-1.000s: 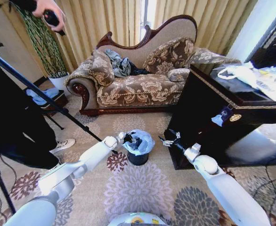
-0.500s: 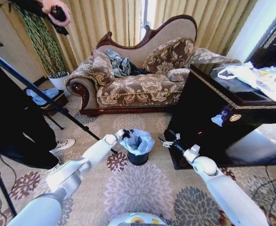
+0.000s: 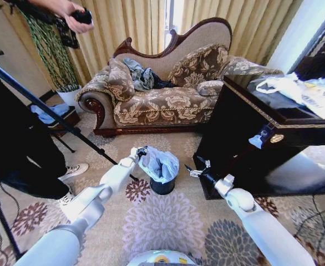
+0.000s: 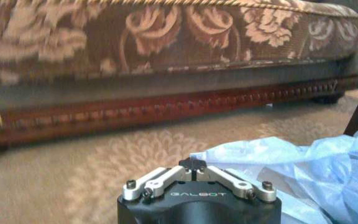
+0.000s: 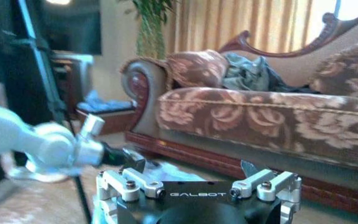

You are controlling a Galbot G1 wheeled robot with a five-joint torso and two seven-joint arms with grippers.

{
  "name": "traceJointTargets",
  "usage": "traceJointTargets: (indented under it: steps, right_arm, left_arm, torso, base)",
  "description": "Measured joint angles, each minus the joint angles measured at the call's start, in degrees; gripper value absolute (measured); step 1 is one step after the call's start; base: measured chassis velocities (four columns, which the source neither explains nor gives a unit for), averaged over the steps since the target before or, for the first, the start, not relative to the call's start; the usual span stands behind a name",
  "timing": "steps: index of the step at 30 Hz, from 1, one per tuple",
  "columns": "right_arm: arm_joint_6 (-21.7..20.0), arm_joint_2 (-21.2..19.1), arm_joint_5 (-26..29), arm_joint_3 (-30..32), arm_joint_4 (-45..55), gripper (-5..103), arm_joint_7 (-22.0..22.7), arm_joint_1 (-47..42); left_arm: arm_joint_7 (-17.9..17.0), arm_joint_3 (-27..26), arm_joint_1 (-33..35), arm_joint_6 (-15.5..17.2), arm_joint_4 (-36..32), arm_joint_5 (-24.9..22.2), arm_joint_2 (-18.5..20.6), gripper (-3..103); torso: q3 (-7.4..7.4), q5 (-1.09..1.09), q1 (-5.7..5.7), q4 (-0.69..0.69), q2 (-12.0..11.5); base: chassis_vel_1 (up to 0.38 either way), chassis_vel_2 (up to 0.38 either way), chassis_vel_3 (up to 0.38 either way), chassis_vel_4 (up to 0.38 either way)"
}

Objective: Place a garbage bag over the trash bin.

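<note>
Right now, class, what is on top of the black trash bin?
The pale blue garbage bag bunches over the trash bin, covering its rim and inside. The left claw is at the bag's edge.

The garbage bag (image 3: 160, 164) covers the trash bin (image 3: 162, 187) from its rim down, so only the dark lower wall shows. In the left wrist view the bag is cut off by the picture's edge beside the closed jaws. The right gripper (image 5: 191, 165) blocks the bin beyond its spread jaws.
</note>
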Motion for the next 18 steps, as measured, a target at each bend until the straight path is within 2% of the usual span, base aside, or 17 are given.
traceJointTargets:
  steps: [5, 7, 9, 10, 12, 13, 15, 17, 18]
  right_arm:
    - [2.1, -0.3, 0.2, -2.2, 2.9, 100, -1.0, -1.8]
    - [2.5, -0.4, -0.7, -4.3, 5.7, 100, -0.8, -2.7]
    - [2.4, -0.3, -1.4, -5.2, 6.8, 100, -0.1, -2.9]
    - [2.3, -0.1, -2.3, -6.8, 7.8, 102, 1.5, -2.7]
    - [2.0, -0.1, -3.4, -7.9, 8.1, 99, 3.0, -2.2]
    - [1.5, -0.2, -4.6, -9.1, 8.1, 96, 4.4, -1.2]
    - [1.1, -0.4, -5.5, -10.3, 7.4, 88, 5.4, 0.1]
    - [0.9, -0.5, -5.7, -10.6, 7.3, 88, 5.7, 0.4]
    - [0.5, -0.8, -5.7, -10.9, 7.4, 82, 6.0, 0.8]
  left_arm:
    - [-0.6, -1.7, 1.0, -0.6, -0.2, -1.1, -0.8, 0]
    - [-1.9, -2.2, 1.0, -1.7, -0.6, -1.3, -1.2, 0]
    - [-2.4, -2.4, 1.0, -2.0, -1.3, -1.4, -1.2, -1]
    - [-3.7, -2.5, 1.2, -2.7, -3.1, -1.8, -1.0, 4]
    - [-4.6, -2.7, 1.6, -3.3, -4.7, -2.1, -0.6, 4]
    - [-5.9, -3.0, 2.0, -3.8, -6.5, -2.1, -0.1, 15]
    - [-7.4, -3.6, 2.3, -4.5, -7.5, -1.9, 0.7, 25]
    - [-7.6, -3.6, 2.5, -4.5, -7.6, -1.9, 1.0, 25]
    - [-7.6, -3.6, 3.1, -3.6, -8.1, -1.9, 1.7, 31]
  torso:
    - [0.00, 0.01, 0.00, -0.01, 0.0]
    - [0.00, 0.00, 0.00, -0.01, 0.0]
    - [0.00, 0.00, 0.00, -0.01, 0.0]
    - [-0.01, 0.01, 0.00, -0.02, 0.0]
    - [-0.01, 0.01, 0.00, -0.02, 0.0]
    - [-0.01, 0.01, -0.01, -0.02, 0.0]
    - [-0.01, 0.01, 0.00, -0.01, 0.0]
    - [0.00, 0.01, 0.00, 0.00, 0.0]
    - [0.00, 0.01, 0.00, 0.00, 0.0]
  base:
    - [0.000, 0.000, 0.000, 0.000]
    - [0.000, 0.000, 0.000, 0.000]
    - [0.000, 0.000, 0.000, 0.000]
    - [0.000, 0.000, 0.000, 0.000]
    - [0.000, 0.000, 0.000, 0.000]
    - [0.000, 0.000, 0.000, 0.000]
    - [0.000, 0.000, 0.000, 0.000]
    - [0.000, 0.000, 0.000, 0.000]
    - [0.000, 0.000, 0.000, 0.000]
